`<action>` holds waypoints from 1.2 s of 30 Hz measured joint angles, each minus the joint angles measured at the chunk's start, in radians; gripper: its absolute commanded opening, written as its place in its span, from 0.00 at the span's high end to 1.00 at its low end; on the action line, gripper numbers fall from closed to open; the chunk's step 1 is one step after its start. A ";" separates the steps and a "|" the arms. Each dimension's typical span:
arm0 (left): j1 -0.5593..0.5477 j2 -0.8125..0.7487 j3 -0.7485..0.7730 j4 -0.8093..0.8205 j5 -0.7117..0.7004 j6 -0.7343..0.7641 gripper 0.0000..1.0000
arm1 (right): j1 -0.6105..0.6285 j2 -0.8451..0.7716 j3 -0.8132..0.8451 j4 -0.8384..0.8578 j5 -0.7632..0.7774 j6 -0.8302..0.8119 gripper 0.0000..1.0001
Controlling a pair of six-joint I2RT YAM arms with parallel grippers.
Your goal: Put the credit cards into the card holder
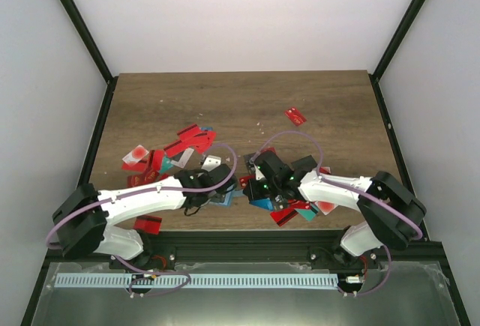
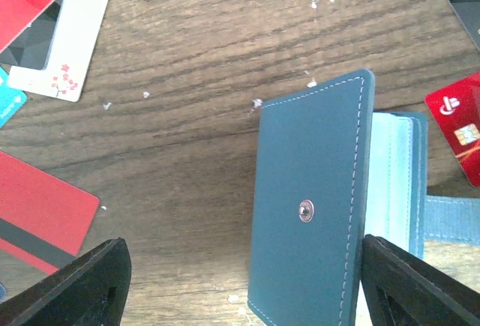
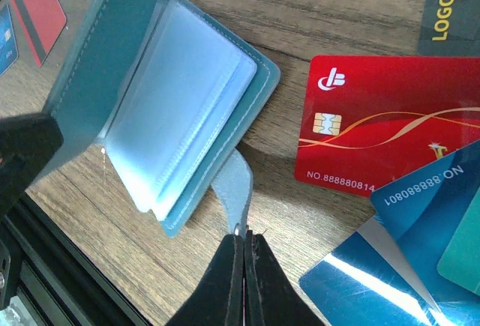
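Note:
The teal card holder [image 2: 311, 213] lies open on the wood table, its cover with the snap stud raised and its clear pockets [image 3: 172, 94] showing. My left gripper [image 2: 244, 285] is open and straddles the cover: the right finger [image 2: 412, 281] is at the stitched edge, the left finger [image 2: 82, 281] is well apart. My right gripper [image 3: 244, 247] is shut on the holder's strap [image 3: 236, 187]. Credit cards lie around it: a red chip card [image 3: 382, 124], blue ones [image 3: 420, 228], and a red pile [image 1: 187, 139] further back.
A black card marked LOGO [image 3: 450, 11] lies at the far right. A white flowered card [image 2: 71, 41] and a red striped card [image 2: 41, 217] lie left of the holder. One red card [image 1: 295, 116] sits alone further back. The table's front edge runs just in front of the holder.

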 measured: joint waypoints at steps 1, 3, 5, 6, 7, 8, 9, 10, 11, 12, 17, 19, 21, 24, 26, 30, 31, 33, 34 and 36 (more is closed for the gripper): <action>0.003 0.000 0.000 0.000 -0.008 -0.002 0.16 | 0.000 0.000 -0.001 0.000 -0.001 -0.001 0.99; 0.011 0.003 -0.003 0.001 -0.021 -0.006 0.18 | 0.000 0.000 -0.001 0.000 -0.002 -0.003 0.99; 0.022 0.011 -0.007 0.001 -0.032 -0.009 0.21 | 0.000 0.000 -0.001 0.001 -0.003 -0.005 0.99; 0.028 0.015 -0.011 0.001 -0.036 -0.012 0.21 | 0.000 0.000 -0.002 0.001 -0.003 -0.007 0.99; 0.031 0.016 -0.015 0.000 -0.038 -0.014 0.23 | 0.000 0.000 -0.004 0.001 -0.003 -0.010 0.99; 0.035 0.017 -0.019 0.002 -0.039 -0.016 0.25 | 0.000 0.000 -0.006 0.001 -0.003 -0.011 0.99; 0.040 0.016 -0.024 0.005 -0.039 -0.016 0.26 | 0.000 0.000 -0.009 0.001 -0.003 -0.014 0.99; 0.045 0.016 -0.029 0.011 -0.039 -0.017 0.28 | 0.000 0.000 -0.011 0.001 -0.003 -0.015 0.99; 0.050 0.014 -0.036 0.019 -0.036 -0.016 0.29 | 0.000 0.000 -0.013 0.001 -0.003 -0.015 0.99; 0.059 0.011 -0.046 0.029 -0.032 -0.014 0.31 | 0.000 0.000 -0.014 0.001 -0.003 -0.016 0.99; 0.131 -0.032 -0.127 0.124 0.024 0.003 0.45 | -0.002 0.000 -0.014 0.002 -0.003 -0.021 0.99; 0.167 -0.056 -0.167 0.172 0.065 0.011 0.55 | -0.008 0.001 -0.014 0.002 -0.004 -0.023 0.99; 0.214 -0.080 -0.210 0.224 0.115 0.027 0.66 | -0.019 0.006 -0.014 0.005 -0.006 -0.026 0.99; 0.264 -0.104 -0.255 0.279 0.164 0.035 0.68 | -0.039 0.030 -0.012 0.012 -0.010 -0.034 0.99; 0.283 -0.116 -0.274 0.303 0.182 0.033 0.65 | -0.052 0.057 -0.005 0.014 -0.012 -0.041 0.99; 0.294 -0.124 -0.287 0.315 0.189 0.029 0.58 | -0.072 0.133 0.035 0.017 -0.020 -0.059 0.99; 0.295 -0.124 -0.287 0.317 0.190 0.028 0.58 | -0.077 0.153 0.051 0.016 -0.023 -0.064 0.99; 0.296 -0.118 -0.285 0.319 0.188 0.027 0.56 | -0.084 0.185 0.084 0.016 -0.028 -0.077 0.99; 0.296 -0.107 -0.278 0.312 0.182 0.025 0.52 | -0.086 0.201 0.103 0.014 -0.030 -0.083 0.99; 0.296 -0.076 -0.257 0.294 0.168 0.014 0.46 | -0.092 0.231 0.141 0.006 -0.030 -0.099 0.99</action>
